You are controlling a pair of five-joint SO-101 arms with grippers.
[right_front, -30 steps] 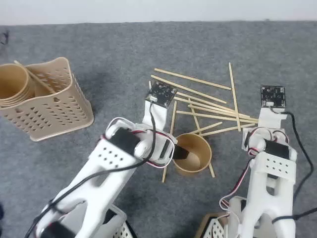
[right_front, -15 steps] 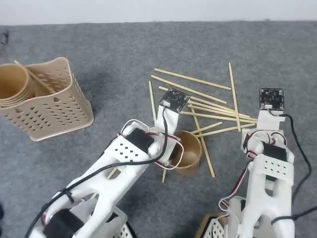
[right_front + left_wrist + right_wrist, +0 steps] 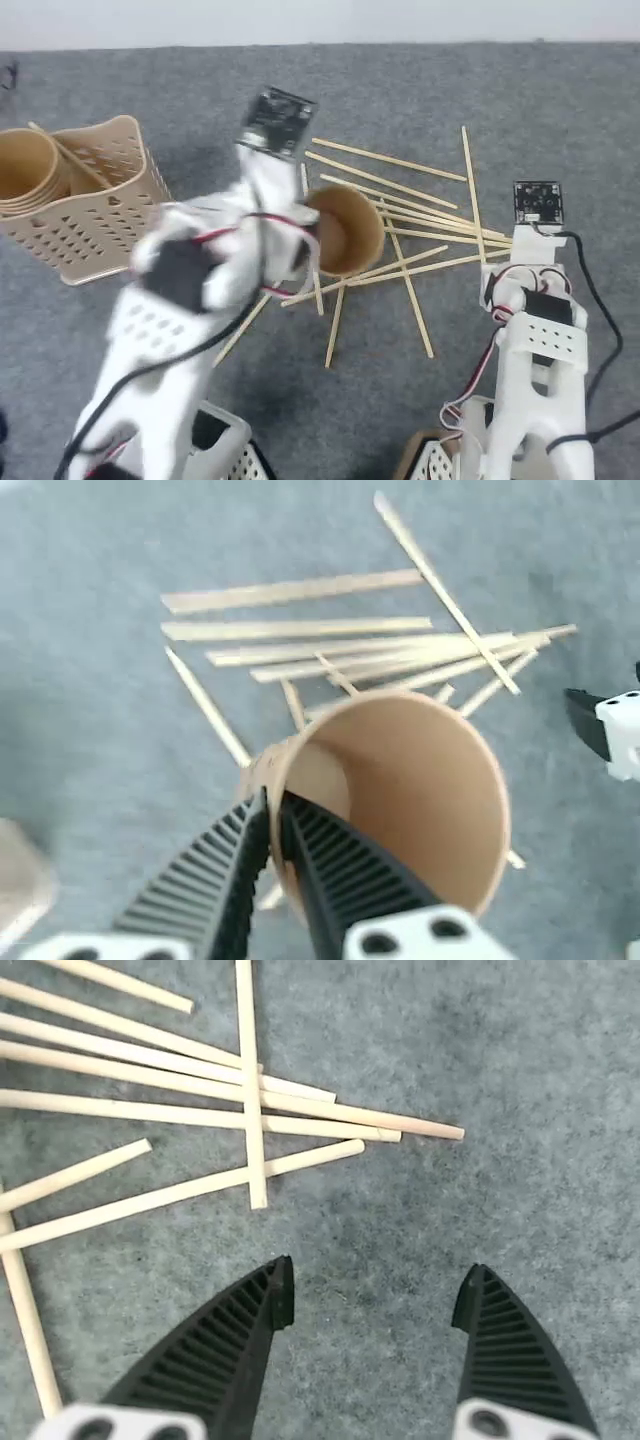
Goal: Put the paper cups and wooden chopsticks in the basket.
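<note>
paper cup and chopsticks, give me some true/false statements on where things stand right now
1. The left gripper is shut on the rim of a paper cup. True.
2. The right gripper holds a chopstick. False: its jaws are open with nothing between them, and the sticks lie beyond its tips.
3. The basket holds stacked cups. True.
4. All the chopsticks are in the basket. False: many lie loose and crossed outside it, between the two arms.
</note>
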